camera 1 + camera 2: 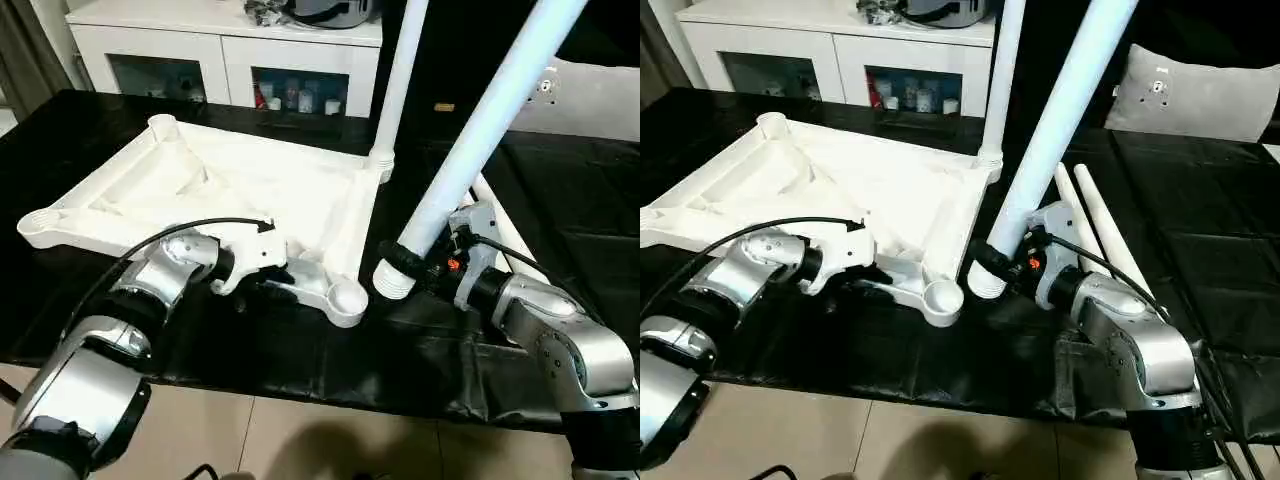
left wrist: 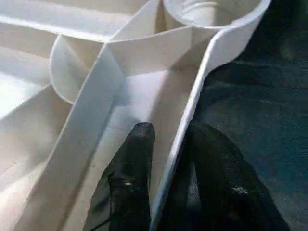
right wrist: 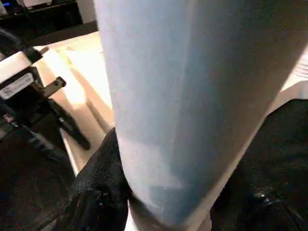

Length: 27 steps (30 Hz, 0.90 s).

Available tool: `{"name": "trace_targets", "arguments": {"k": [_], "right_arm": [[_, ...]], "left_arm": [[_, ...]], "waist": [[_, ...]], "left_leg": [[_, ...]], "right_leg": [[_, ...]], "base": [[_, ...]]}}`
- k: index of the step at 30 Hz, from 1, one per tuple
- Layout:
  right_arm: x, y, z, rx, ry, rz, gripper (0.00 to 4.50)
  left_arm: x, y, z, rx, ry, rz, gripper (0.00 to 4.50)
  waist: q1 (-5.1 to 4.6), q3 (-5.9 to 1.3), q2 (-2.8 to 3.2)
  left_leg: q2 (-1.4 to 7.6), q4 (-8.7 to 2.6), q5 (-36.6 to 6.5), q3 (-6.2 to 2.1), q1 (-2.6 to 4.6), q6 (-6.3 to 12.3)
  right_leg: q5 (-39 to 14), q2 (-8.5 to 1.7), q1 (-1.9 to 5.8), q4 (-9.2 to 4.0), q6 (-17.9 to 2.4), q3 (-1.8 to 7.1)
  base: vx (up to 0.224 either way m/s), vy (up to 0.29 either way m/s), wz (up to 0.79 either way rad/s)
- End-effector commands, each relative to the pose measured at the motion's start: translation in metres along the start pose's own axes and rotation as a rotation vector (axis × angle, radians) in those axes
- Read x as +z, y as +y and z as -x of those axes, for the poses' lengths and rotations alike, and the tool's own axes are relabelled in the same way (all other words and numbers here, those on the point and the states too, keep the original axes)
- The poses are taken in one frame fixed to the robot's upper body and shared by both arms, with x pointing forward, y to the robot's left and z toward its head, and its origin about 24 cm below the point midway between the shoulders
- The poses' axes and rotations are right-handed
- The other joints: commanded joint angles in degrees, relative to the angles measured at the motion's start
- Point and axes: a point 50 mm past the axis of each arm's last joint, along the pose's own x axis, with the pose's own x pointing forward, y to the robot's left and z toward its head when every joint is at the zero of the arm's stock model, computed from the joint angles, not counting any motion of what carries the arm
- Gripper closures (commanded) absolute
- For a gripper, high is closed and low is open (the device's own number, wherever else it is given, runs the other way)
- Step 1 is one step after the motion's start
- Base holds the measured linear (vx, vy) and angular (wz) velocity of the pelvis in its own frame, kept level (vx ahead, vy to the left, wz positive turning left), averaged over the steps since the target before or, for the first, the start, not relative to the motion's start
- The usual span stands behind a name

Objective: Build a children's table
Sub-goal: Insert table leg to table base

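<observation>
The white tabletop (image 1: pixel 250 185) lies ribbed side up on the black-covered work table. One leg (image 1: pixel 398 80) stands upright in its far right corner socket. My left gripper (image 1: pixel 262 272) is shut on the tabletop's near rim, one finger (image 2: pixel 134 163) inside the wall and the other outside. The near right corner socket (image 1: pixel 348 297) is empty. Just right of that socket, my right gripper (image 1: pixel 425 265) is shut on a tilted leg (image 1: pixel 480 130), whose thick end (image 1: pixel 393 277) hangs low above the cover. Two more legs (image 1: pixel 1100 225) lie behind my right wrist.
A white cabinet with glass doors (image 1: pixel 220 60) stands behind the work table (image 1: pixel 300 350). A grey cushion (image 1: pixel 1200 95) lies at the back right. The table's front edge runs just below my forearms, with tiled floor (image 1: pixel 330 440) beyond it.
</observation>
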Motion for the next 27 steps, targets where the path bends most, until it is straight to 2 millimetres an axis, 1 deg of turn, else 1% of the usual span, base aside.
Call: {"name": "trace_targets", "arguments": {"k": [1,2,3,4,5,6,7,9,10,11,12,13,14,15,16,17,18,19,20,21,22,23,24,25,26,27], "right_arm": [[0.008,0.002,-0.002,0.009,-0.015,0.035,2.63],[0.008,0.002,-0.002,0.009,-0.015,0.035,2.63],[0.008,0.002,-0.002,0.008,-0.016,0.035,2.63],[0.008,0.002,-0.002,0.007,-0.017,0.034,2.63],[0.008,0.002,-0.002,0.007,-0.017,0.034,2.63],[0.008,0.002,-0.003,0.006,-0.017,0.033,2.63],[0.008,0.002,-0.003,0.005,-0.017,0.033,2.63],[0.007,0.003,-0.003,0.004,-0.016,0.031,2.63],[0.007,0.003,-0.003,0.003,-0.015,0.03,2.63],[0.006,0.003,-0.004,-0.002,-0.013,0.026,2.63],[0.006,0.003,-0.004,-0.002,-0.013,0.026,2.63],[0.006,0.003,-0.005,-0.008,-0.011,0.023,2.63],[0.005,0.002,-0.005,-0.018,-0.009,0.019,2.63],[0.004,0.002,-0.005,-0.024,-0.007,0.018,2.63],[0.004,0.001,-0.006,-0.031,-0.006,0.015,2.63],[0.004,0.001,-0.006,-0.032,-0.006,0.014,2.63],[0.004,0.0,-0.006,-0.036,-0.005,0.013,2.63],[0.004,0.0,-0.006,-0.039,-0.003,0.013,2.63],[0.004,-0.002,-0.006,-0.046,0.0,0.014,2.63],[0.004,-0.003,-0.006,-0.05,0.001,0.015,2.63],[0.004,-0.003,-0.006,-0.053,0.002,0.015,2.63],[0.004,-0.004,-0.006,-0.053,0.002,0.015,2.63],[0.004,-0.004,-0.006,-0.054,0.002,0.016,2.63],[0.004,-0.004,-0.007,-0.054,0.003,0.017,2.63],[0.004,-0.004,-0.007,-0.054,0.003,0.018,2.63],[0.004,-0.004,-0.007,-0.053,0.004,0.022,2.63]], "left_arm": [[-0.011,-0.016,-0.006,-0.132,0.047,0.028,3.48],[-0.011,-0.016,-0.006,-0.133,0.047,0.028,3.69],[-0.01,-0.019,-0.006,-0.154,0.036,0.032,3.78],[-0.01,-0.02,-0.007,-0.158,0.027,0.035,3.82],[-0.009,-0.023,-0.009,-0.171,0.01,0.04,3.87],[-0.009,-0.025,-0.011,-0.182,-0.005,0.057,3.87],[-0.009,-0.027,-0.012,-0.19,-0.011,0.074,4.05],[-0.01,-0.031,-0.015,-0.185,-0.017,0.095,4.11],[-0.011,-0.032,-0.016,-0.173,-0.017,0.106,4.19],[-0.011,-0.031,-0.02,-0.108,-0.022,0.145,4.19],[-0.011,-0.031,-0.02,-0.108,-0.022,0.145,4.27],[-0.012,-0.029,-0.023,-0.042,-0.028,0.188,4.34],[-0.013,-0.027,-0.027,0.033,-0.036,0.257,4.35],[-0.014,-0.026,-0.029,0.068,-0.038,0.295,4.37],[-0.014,-0.028,-0.031,0.094,-0.036,0.332,4.41],[-0.015,-0.028,-0.032,0.095,-0.035,0.338,4.43],[-0.015,-0.031,-0.033,0.101,-0.026,0.354,4.45],[-0.016,-0.033,-0.034,0.109,-0.017,0.356,4.46],[-0.016,-0.035,-0.037,0.144,-0.011,0.38,4.48],[-0.014,-0.035,-0.039,0.162,-0.019,0.388,4.5],[-0.013,-0.035,-0.04,0.175,-0.029,0.393,4.5],[-0.011,-0.035,-0.041,0.179,-0.035,0.393,4.5],[-0.009,-0.036,-0.042,0.184,-0.051,0.386,4.5],[-0.003,-0.037,-0.044,0.184,-0.093,0.353,4.5],[0.002,-0.039,-0.044,0.184,-0.123,0.329,4.5],[0.007,-0.041,-0.045,0.18,-0.15,0.286,4.5]], "waist": [[0.2,-3.95,-0.02],[0.15,-3.83,0.07],[0.09,-3.74,0.13],[0.1,-3.76,0.2],[0.1,-3.69,0.05],[0.11,-3.64,0.11],[-0.01,-3.59,0.02],[-0.04,-3.48,0.01],[0.01,-3.29,0.1],[-0.1,-3.32,0.04],[-0.11,-3.28,-0.03],[-0.14,-3.28,-0.02],[-0.23,-3.24,0.09],[-0.32,-3.22,0.17],[-0.45,-3.34,0.17],[-0.62,-3.3,0.2],[-1.11,-3.42,0.16],[-1.76,-3.44,0.24],[-2.23,-3.43,0.17],[-2.54,-3.36,0.12],[-2.83,-3.28,0.03],[-2.85,-3.3,-0.03],[-2.97,-3.25,0.03],[-2.99,-3.26,0.24],[-3.1,-3.32,0.3],[-3.17,-3.39,0.82]], "left_leg": [[2.65,-4.75,-5.8,-0.41,-0.19,1.29],[2.64,-4.8,-5.8,-0.37,-0.23,1.36],[2.63,-4.8,-6.0,-0.33,-0.19,1.36],[2.67,-4.8,-6.6,-0.29,-0.01,1.17],[2.58,-4.83,-6.9,-0.24,-0.01,1.29],[2.62,-4.9,-7.1,-0.23,0.0,1.19],[2.69,-4.97,-7.4,-0.26,-0.04,0.95],[2.35,-4.88,-8.0,-0.1,0.16,1.08],[2.11,-4.88,-8.7,-0.04,0.36,1.26],[2.16,-4.87,-8.9,-0.03,0.48,1.11],[2.06,-4.81,-9.1,0.0,0.59,1.28],[2.0,-4.78,-9.2,-0.01,0.62,1.33],[1.89,-4.75,-9.4,-0.01,0.58,1.45],[1.88,-4.65,-9.9,0.0,0.75,1.58],[1.84,-4.63,-10.2,-0.09,0.67,1.6],[1.79,-4.7,-10.2,-0.18,0.48,1.83],[1.96,-4.89,-10.4,-0.41,0.2,1.83],[2.02,-4.96,-10.7,-0.56,0.08,1.99],[1.82,-4.74,-11.3,-0.42,0.28,2.27],[1.7,-4.62,-11.6,-0.33,0.34,2.44],[1.24,-4.25,-11.9,-0.17,0.38,2.94],[1.17,-4.13,-11.9,-0.1,0.53,3.13],[1.08,-4.04,-12.1,-0.11,0.48,3.47],[1.1,-3.93,-12.8,-0.15,0.8,3.45],[1.22,-3.97,-13.0,-0.27,0.74,3.39],[1.68,-4.28,-13.4,-0.51,0.68,3.48]], "right_leg": [[-24.9,-5.62,4.16,-4.16,-4.5,3.06],[-25.0,-5.56,4.05,-4.24,-4.7,3.07],[-25.2,-5.48,3.95,-4.33,-4.7,3.05],[-25.1,-5.46,3.89,-4.24,-5.2,3.05],[-25.6,-5.41,3.9,-4.46,-5.0,3.02],[-26.0,-5.52,3.94,-4.45,-5.1,3.05],[-26.4,-5.58,4.11,-4.32,-5.1,3.06],[-28.9,-5.52,4.0,-4.81,-4.3,2.95],[-31.7,-5.4,3.83,-5.38,-3.2,2.77],[-32.4,-5.42,3.85,-5.4,-2.9,2.74],[-33.7,-5.29,3.75,-5.74,-2.3,2.56],[-34.3,-5.29,3.74,-5.77,-2.0,2.5],[-35.2,-5.11,3.71,-6.01,-1.4,2.27],[-36.0,-5.05,3.62,-6.24,-1.1,1.97],[-36.5,-5.12,3.81,-6.33,-0.6,1.77],[-36.6,-5.06,3.91,-6.49,-0.5,1.58],[-36.0,-5.09,4.28,-6.5,0.1,1.34],[-35.1,-5.07,4.32,-6.56,0.1,1.18],[-35.3,-5.01,4.12,-6.77,0.1,1.0],[-35.6,-4.96,4.04,-6.91,0.1,0.84],[-37.5,-4.89,3.92,-7.46,0.8,0.35],[-38.3,-4.93,3.83,-7.68,1.1,0.11],[-39.3,-4.92,3.82,-8.05,2.0,-0.54],[-39.9,-4.95,3.54,-8.39,2.7,-0.93],[-39.5,-4.99,3.63,-8.37,2.8,-1.09],[-37.9,-5.12,3.97,-8.37,2.4,-1.36]], "base": [[0.0,0.0,0.0],[0.0,0.0,0.0],[0.0,0.0,0.0],[0.0,0.0,0.0],[0.0,0.0,0.0],[0.0,0.0,0.0],[0.0,0.0,0.0],[0.0,0.0,0.0],[0.0,0.0,0.0],[0.0,0.0,0.0],[0.0,0.0,0.0],[0.0,0.0,0.0],[0.0,0.0,0.0],[0.0,0.0,0.0],[0.0,0.0,0.0],[0.0,0.0,0.0],[0.0,0.0,0.0],[0.0,0.0,0.0],[0.0,0.0,0.0],[0.0,0.0,0.0],[0.0,0.0,0.0],[0.0,0.0,0.0],[0.0,0.0,0.0],[0.0,0.0,0.0],[0.0,0.0,0.0],[0.0,0.0,0.0]]}}
